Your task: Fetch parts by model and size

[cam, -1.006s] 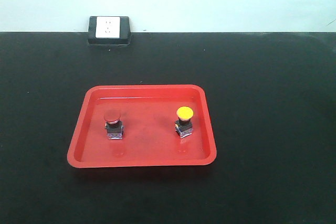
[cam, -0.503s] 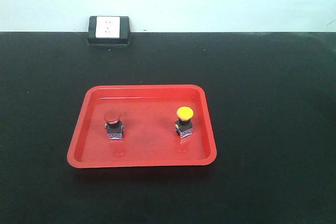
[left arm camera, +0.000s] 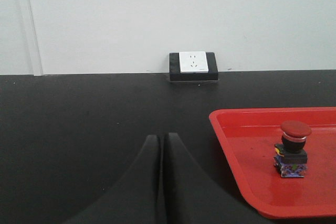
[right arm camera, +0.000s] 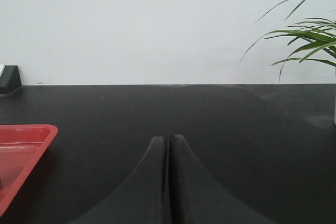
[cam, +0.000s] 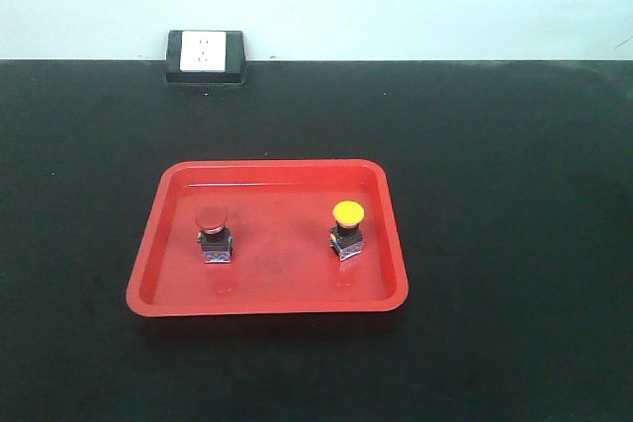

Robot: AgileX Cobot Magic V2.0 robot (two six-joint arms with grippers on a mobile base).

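Push-button switches, one red-capped (cam: 214,235) and one yellow-capped (cam: 346,230), both stand upright in the red tray (cam: 267,300), well apart, red to the left. That looks like the fetching done, or very nearly. Left gripper (left arm camera: 162,145) and right gripper (right arm camera: 168,145) sit low over the black table (cam: 514,195), fingers pressed together, holding nothing. Compared with a second ago, nothing has shifted.

The red tray (right arm camera: 23,148) is cut off at the right wrist view's left edge, switches unseen.
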